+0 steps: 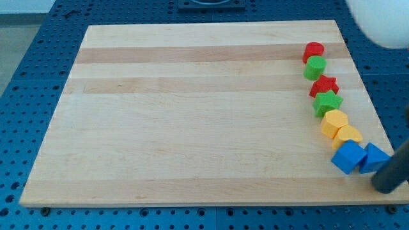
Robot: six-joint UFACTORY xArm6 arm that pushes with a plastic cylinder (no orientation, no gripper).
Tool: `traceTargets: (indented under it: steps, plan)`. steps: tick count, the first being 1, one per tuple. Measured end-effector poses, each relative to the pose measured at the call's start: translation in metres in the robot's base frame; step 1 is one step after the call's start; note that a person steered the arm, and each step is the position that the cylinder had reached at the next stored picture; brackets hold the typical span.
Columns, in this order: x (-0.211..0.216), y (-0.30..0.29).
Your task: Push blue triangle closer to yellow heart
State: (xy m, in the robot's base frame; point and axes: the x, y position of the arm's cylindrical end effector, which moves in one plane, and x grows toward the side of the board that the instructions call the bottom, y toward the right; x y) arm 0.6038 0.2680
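The blue triangle (374, 157) lies near the board's lower right corner, touching the blue cube (349, 158) on its left. The yellow heart (349, 135) sits just above the blue cube, up and left of the triangle and a short way from it. My tip (385, 185) is at the board's lower right edge, just below and right of the blue triangle, close to it; whether it touches the triangle does not show.
A column of blocks runs up the right side of the wooden board (192, 121): yellow hexagon (333, 122), green star (327, 102), red star (324, 85), green cylinder (315, 66), red cylinder (313, 51). A blurred white arm part (383, 22) fills the top right corner.
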Motion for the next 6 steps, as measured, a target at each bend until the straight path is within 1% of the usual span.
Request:
traceTargets:
  steps: [1,2,3,6]
  plan:
    - [0.000,0.042]
    - [-0.007,0.054]
    - [-0.013,0.042]
    - [-0.015,-0.024]
